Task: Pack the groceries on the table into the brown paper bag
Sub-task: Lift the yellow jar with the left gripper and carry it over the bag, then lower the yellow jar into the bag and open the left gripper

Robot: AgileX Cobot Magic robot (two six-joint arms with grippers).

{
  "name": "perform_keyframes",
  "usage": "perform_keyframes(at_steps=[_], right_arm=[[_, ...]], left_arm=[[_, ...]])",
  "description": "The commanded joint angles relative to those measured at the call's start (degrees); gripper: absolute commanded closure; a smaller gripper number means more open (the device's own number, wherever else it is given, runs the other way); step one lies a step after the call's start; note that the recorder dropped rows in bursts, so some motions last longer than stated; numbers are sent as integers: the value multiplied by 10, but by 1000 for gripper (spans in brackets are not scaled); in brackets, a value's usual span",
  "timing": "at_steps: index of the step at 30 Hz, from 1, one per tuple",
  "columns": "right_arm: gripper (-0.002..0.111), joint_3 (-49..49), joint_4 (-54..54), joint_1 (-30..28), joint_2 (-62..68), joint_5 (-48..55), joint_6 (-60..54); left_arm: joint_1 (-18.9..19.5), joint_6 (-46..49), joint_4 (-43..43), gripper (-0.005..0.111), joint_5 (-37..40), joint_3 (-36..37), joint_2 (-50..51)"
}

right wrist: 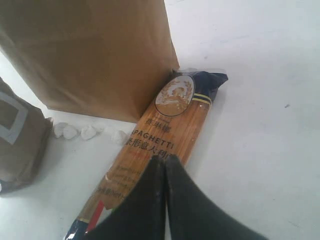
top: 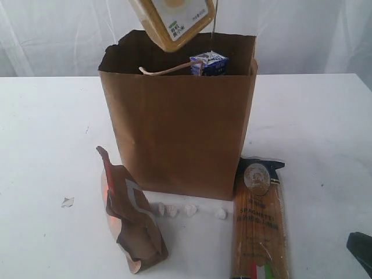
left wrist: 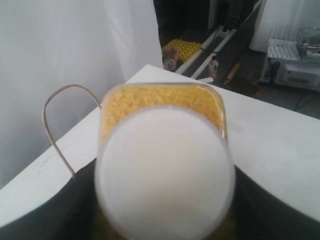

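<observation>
a: what sits closest in the exterior view?
b: the spaghetti packet (top: 258, 224), lying flat at the lower right on the white table (top: 46, 133), its dark end right by the bag's front right corner. lower left of centre, the brown-orange foil pouch (top: 131, 218) stands crumpled and leaning, just beside the bag's front left corner; i cannot tell if they touch.
a: and the right gripper?
b: the right gripper (top: 361, 251) is a dark tip in the bottom right corner, apart from the packet. its wrist camera shows two black fingers (right wrist: 145, 200) pressed together with nothing between them, the packet lying beyond their tips.
a: behind those?
b: a row of small white crumbs (top: 189, 210) along the bag's front foot, between pouch and packet. then the brown paper bag (top: 177, 128), upright at the centre, mouth open.
a: anything inside?
b: the small blue-white carton (top: 209, 63) shows its top above the front rim, right of the mouth's middle, with a twisted paper handle (top: 165, 71) lying across to its left.
a: the bottle?
b: the yellow-filled bottle (top: 174, 20) hangs tilted over the bag's mouth, cut by the top edge. the left wrist camera looks straight at its white cap (left wrist: 165, 175), yellow grains behind it. the left gripper's fingers are hidden, yet the bottle rests on no surface, so that gripper is clamped on it. a white curtain (top: 52, 35) closes the back.
</observation>
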Motion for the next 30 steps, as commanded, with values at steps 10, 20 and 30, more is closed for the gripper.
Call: perform_keyframes(at_steps=[10,20,30], right_arm=[[108,3,-1,-1,-3,-4,0],[108,3,-1,-1,-3,-4,0],[108,3,-1,-1,-3,-4,0]], left_arm=[[-3,34,14,107,-40,-13,36],[-3,-4,98,107,-46,-12,46],[-3,-14,103,107,-22,-12,97]])
